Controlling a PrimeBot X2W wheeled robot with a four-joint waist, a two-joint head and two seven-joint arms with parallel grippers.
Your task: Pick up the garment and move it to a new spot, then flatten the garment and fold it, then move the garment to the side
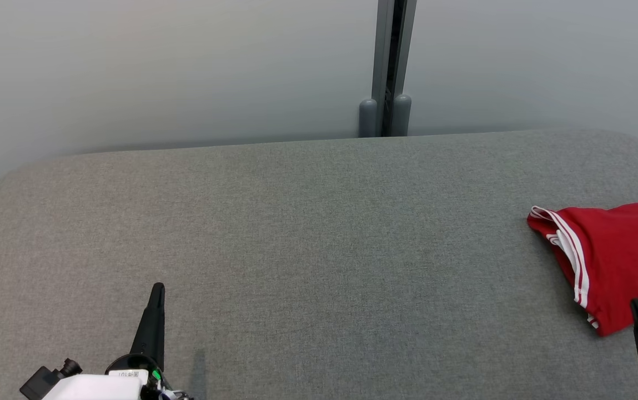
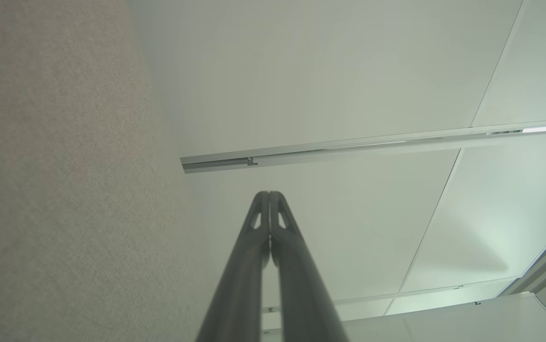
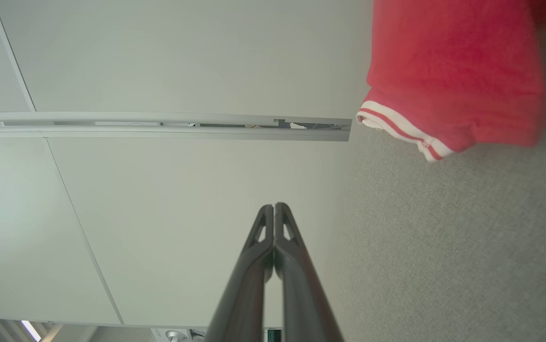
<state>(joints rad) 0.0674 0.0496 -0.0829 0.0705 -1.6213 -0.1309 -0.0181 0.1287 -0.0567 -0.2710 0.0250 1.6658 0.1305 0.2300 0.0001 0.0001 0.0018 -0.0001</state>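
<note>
A grey felt-covered table (image 1: 307, 233) stands against pale wall panels (image 1: 157, 66) with a grey post (image 1: 388, 66).

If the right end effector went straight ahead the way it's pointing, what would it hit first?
Probably the pale wall panel beyond the table. The right wrist view shows the shut right end effector aimed at it, with the red garment off to one side, though depth is unclear.

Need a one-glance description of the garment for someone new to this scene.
Start at the wide grey fabric table before the pale wall panels. Follow it to its right edge in the head view, near the right pincer. The garment lies there: bright red with white striped trim, against plain grey all around.
</note>
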